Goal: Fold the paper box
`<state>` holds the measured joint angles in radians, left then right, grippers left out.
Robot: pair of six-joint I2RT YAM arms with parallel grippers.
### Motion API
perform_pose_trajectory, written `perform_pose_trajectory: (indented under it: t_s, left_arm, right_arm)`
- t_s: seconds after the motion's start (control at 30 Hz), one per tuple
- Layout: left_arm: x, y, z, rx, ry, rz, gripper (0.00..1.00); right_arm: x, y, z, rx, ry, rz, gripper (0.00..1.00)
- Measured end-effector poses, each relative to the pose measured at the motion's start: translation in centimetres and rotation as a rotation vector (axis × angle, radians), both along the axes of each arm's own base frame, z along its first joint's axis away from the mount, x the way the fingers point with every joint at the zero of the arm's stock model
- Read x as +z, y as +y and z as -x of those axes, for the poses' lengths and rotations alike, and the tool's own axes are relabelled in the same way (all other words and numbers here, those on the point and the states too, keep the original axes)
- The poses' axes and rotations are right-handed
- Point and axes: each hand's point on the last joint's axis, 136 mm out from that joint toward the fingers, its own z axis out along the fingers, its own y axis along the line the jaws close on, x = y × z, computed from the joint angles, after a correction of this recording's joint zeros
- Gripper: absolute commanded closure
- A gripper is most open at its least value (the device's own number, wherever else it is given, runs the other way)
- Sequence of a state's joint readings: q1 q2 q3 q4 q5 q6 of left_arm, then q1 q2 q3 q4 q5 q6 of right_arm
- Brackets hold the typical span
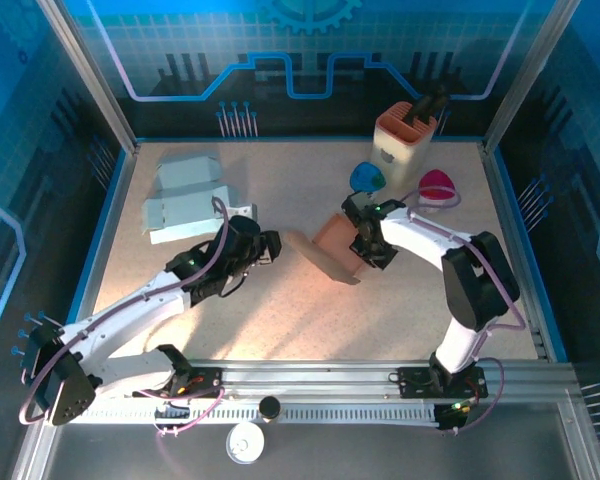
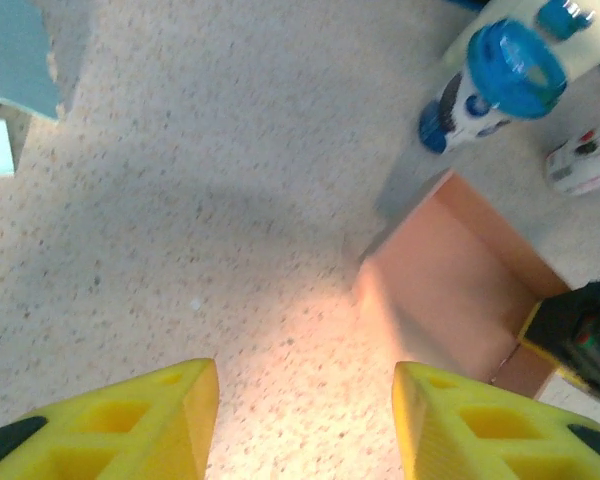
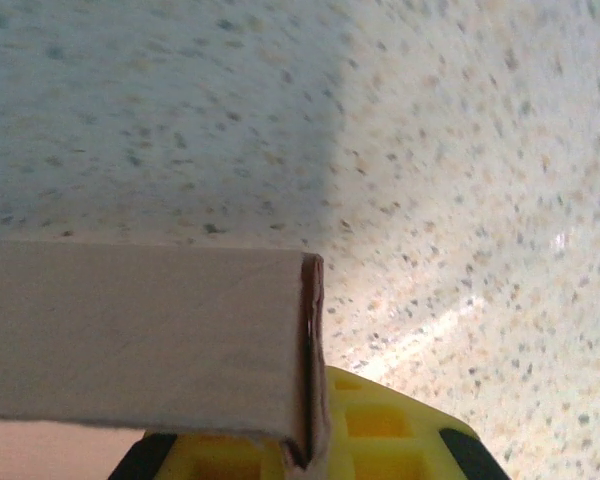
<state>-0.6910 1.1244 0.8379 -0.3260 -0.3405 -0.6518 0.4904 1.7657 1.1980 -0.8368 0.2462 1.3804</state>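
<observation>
Two arms: both reach from the near edge of the bench (image 1: 280, 330) toward its middle, one from each side.
Pale blue cartons (image 1: 185, 195): they lie flat near the far-left corner, well apart from the paper box.
Left pincer (image 1: 270, 247): it is open and holds nothing. In the left wrist view its yellow fingers (image 2: 130, 420) stand apart, with bare bench between them. It is left of the middle of the bench, near the left side of the paper box but not touching it.
Paper box (image 1: 328, 245): brown-orange and partly raised. It sits near the middle of the bench, a little toward the right edge, between the two pincers. One flap lies toward the near edge.
Right pincer (image 1: 363, 248): it is closed on the right wall of the paper box. In the right wrist view the card edge lies against a yellow finger.
Blue round thing (image 1: 367, 177): beyond the paper box, toward the far edge.
Orange and white holder (image 1: 405, 140): upright at the far edge, nearer the far-right corner, with a dark tool in it.
Pink thing (image 1: 438, 186): just beside the blue one, closer to the right edge.
</observation>
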Motion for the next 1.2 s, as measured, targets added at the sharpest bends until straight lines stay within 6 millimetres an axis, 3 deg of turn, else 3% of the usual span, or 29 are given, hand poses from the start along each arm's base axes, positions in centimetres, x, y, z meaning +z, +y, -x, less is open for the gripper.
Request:
perform_pose_trajectory:
  t_s: [0.27, 0.53, 0.67, 0.9, 1.07, 1.2]
  left_arm:
    - [-6.9, -0.2, 2.8, -0.029, 0.183, 0.01, 0.63]
    - [-12.1, -4.1, 3.4, -0.092, 0.301, 0.098, 0.65]
    - [-13.3, -6.1, 2.8, -0.11, 0.314, 0.155, 0.65]
    - [-14.4, -7.8, 2.0, -0.129, 0.315, 0.209, 0.66]
    - [-14.3, -8.2, 1.7, -0.133, 0.307, 0.215, 0.66]
    - [-13.5, -8.8, 1.1, -0.137, 0.287, 0.231, 0.66]
  right_arm:
    - [-2.6, 0.2, 3.9, -0.226, 0.208, -0.086, 1.0]
    - [-3.4, 1.8, 5.4, -0.331, 0.254, -0.176, 1.0]
    - [-3.4, 3.0, 5.8, -0.365, 0.223, -0.259, 0.91]
    - [-3.3, 4.9, 6.2, -0.356, 0.198, -0.356, 0.51]
    - [-2.6, 5.2, 6.2, -0.337, 0.16, -0.377, 0.41]
    - [-0.5, 4.9, 5.5, -0.3, 0.061, -0.389, 0.37]
